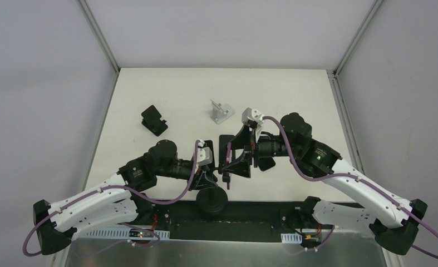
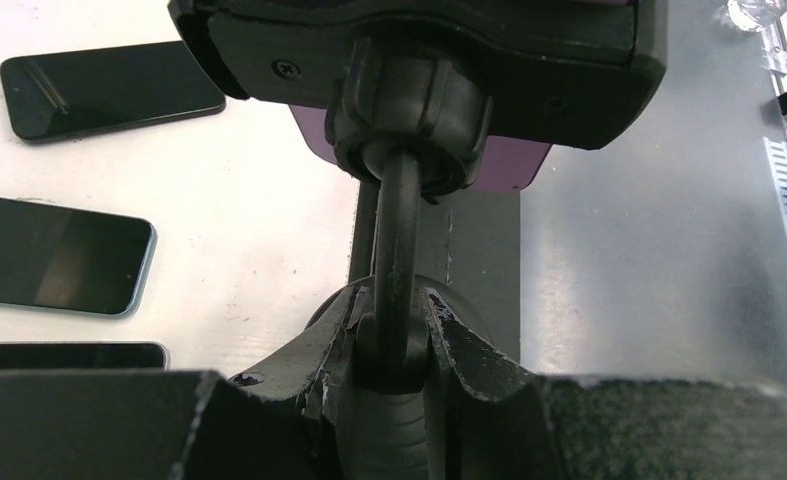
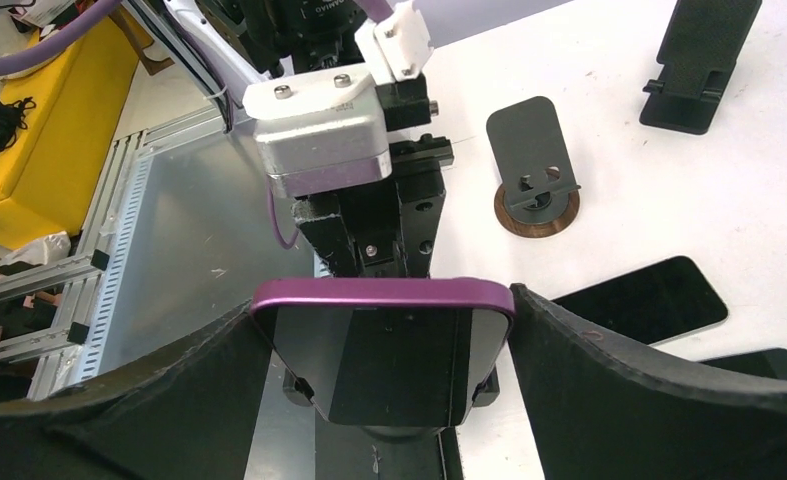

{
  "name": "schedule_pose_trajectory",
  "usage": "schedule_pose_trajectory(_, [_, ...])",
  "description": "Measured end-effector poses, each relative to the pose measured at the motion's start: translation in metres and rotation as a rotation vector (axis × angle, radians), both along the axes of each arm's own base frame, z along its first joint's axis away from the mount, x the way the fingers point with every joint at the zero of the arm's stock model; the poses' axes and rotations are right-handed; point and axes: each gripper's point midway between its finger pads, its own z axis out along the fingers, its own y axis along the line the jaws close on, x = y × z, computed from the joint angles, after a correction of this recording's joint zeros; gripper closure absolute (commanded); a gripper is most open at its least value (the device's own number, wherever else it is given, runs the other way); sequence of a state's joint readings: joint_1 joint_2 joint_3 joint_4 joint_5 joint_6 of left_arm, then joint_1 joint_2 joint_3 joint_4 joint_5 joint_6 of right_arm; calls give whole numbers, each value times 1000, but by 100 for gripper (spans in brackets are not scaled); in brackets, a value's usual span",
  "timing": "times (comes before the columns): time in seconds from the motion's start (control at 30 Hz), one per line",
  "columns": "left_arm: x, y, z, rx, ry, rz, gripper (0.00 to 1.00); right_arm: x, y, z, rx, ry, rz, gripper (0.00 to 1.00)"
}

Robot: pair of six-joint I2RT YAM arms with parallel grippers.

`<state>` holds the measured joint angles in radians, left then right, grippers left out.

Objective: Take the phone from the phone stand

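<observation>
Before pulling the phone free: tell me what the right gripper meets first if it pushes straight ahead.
The phone, gripped between its fingers; beyond that, probably the left gripper right behind it, though depth is unclear.

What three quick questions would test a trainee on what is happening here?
1. True or false: the phone is already out of the phone stand.
2. What does the left gripper clasp? A) the phone stand B) a loose phone on the table C) nothing
3. Fill in: the phone's case is coloured ____.

Key: 1 false, since it sits in the cradle; 2 A; 3 purple.
</observation>
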<state>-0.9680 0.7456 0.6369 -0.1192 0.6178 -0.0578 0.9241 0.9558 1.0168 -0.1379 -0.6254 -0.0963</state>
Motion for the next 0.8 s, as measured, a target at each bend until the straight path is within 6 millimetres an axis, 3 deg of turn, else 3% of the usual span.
schedule_pose_trajectory(0.37, [6, 8, -5, 15, -35, 49, 100, 2, 3, -15, -13, 37, -11, 17])
schedule_pose_trajectory(0.47, [7, 9, -8, 27, -31, 56, 100, 3, 5, -16, -14, 43, -11, 20])
schedule_pose_trajectory(0.7, [9, 10, -9, 32, -33, 67, 100, 4, 10, -17, -8, 55, 0, 17])
schedule_pose_trajectory(0.8, [10, 10, -10, 34, -36, 72, 100, 4, 10, -18, -7, 61, 4, 21])
